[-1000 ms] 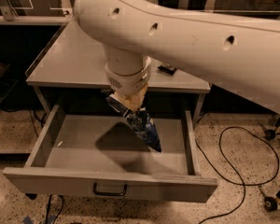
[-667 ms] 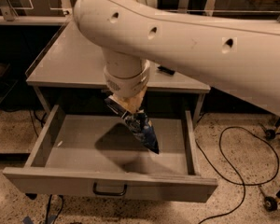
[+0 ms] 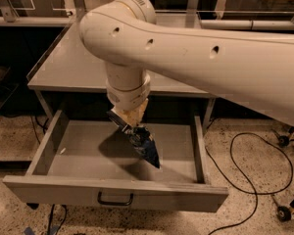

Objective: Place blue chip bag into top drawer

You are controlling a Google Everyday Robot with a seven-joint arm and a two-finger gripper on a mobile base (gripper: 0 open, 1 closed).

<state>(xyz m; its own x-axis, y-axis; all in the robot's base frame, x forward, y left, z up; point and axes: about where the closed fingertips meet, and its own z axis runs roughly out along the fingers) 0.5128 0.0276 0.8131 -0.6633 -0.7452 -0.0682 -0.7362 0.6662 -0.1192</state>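
The top drawer (image 3: 54,136) of the grey metal table stands pulled open, with a flat front panel and a small dark handle (image 3: 115,199) at its centre. My gripper (image 3: 129,126) hangs from the big cream arm over the middle of the drawer. It is shut on the blue chip bag (image 3: 146,147), a crinkly dark blue foil bag that hangs tilted down to the right, its lower tip just above or at the drawer floor.
The grey tabletop (image 3: 78,67) lies behind the drawer. A black cable (image 3: 245,180) loops on the speckled floor at the right, near caster wheels (image 3: 283,141). A small pale scrap (image 3: 62,151) lies at the drawer's left.
The arm has shifted a little; the bag hangs in much the same place over the drawer, still held.
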